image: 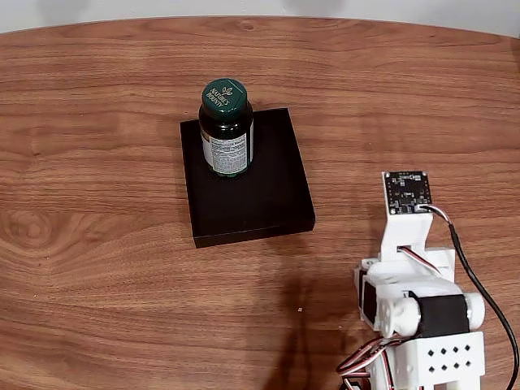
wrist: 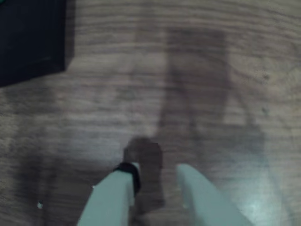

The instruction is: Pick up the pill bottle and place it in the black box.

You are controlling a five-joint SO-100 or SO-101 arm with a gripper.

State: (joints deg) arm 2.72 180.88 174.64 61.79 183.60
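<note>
The pill bottle [image: 226,128] stands upright on the black box [image: 260,195] in the fixed view, set toward the box's far left part, its green cap facing up with pale lettering on top and the white paper label turned toward the camera. The box lies flat on the wooden table [image: 97,244], roughly in the middle of the tabletop.

The white arm [image: 418,317] sits folded at the lower right of that view, well apart from the box — a small dark circuit board [image: 406,192] tops its upper end, and a black cable [image: 479,284] runs down its right side.

In the wrist view the gripper [wrist: 157,172] enters from the bottom edge, its two pale fingers [wrist: 197,197] parted with a gap of bare wood between them and nothing held; the left finger carries a dark band near its tip. The picture is blurred. A corner of the black box [wrist: 30,40] shows at the upper left, apart from the fingers, and a soft shadow lies across the wood grain [wrist: 263,56] ahead of the claw.
</note>
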